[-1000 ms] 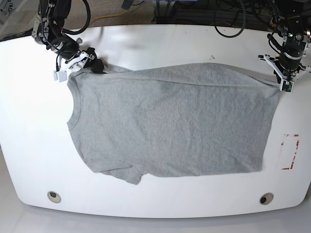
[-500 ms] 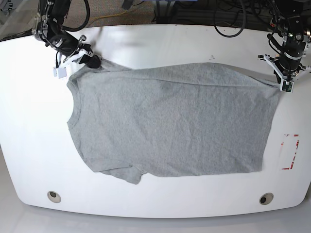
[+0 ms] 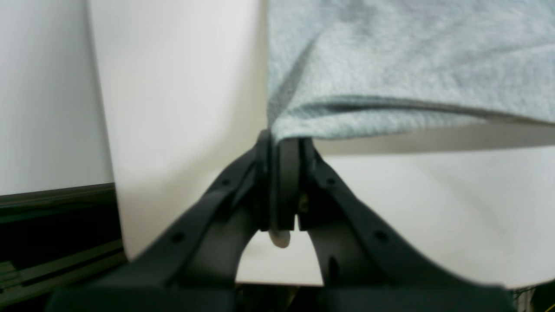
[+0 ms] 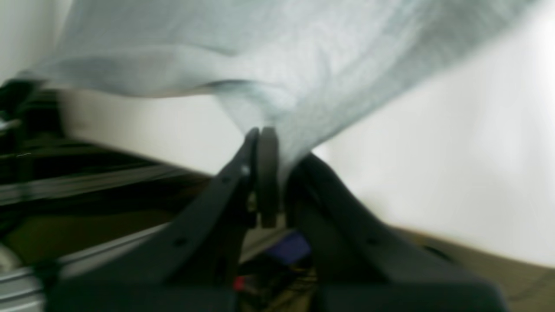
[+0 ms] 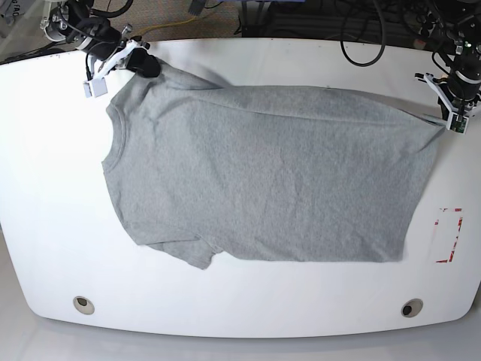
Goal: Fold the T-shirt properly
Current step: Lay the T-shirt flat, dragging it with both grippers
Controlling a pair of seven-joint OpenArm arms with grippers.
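T-shirt, heather-grey knit cotton (image 5: pixel 263 180), spans the white tabletop (image 5: pixel 353 304) in the base view, gripped at ten and two o'clock. Left wrist view: black left gripper (image 3: pixel 284 182) clenches its edge. Right wrist view: black right gripper (image 4: pixel 279 173) clamps gathered fabric.

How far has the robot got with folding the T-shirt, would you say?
Nothing looks folded for good: the T-shirt lies broadly spread, with one sleeve sticking out at the near edge. In hand are its two far corners, one pinched by the left gripper, the other by the right gripper. Left, it seems, are folding the body over and tidying that sleeve.
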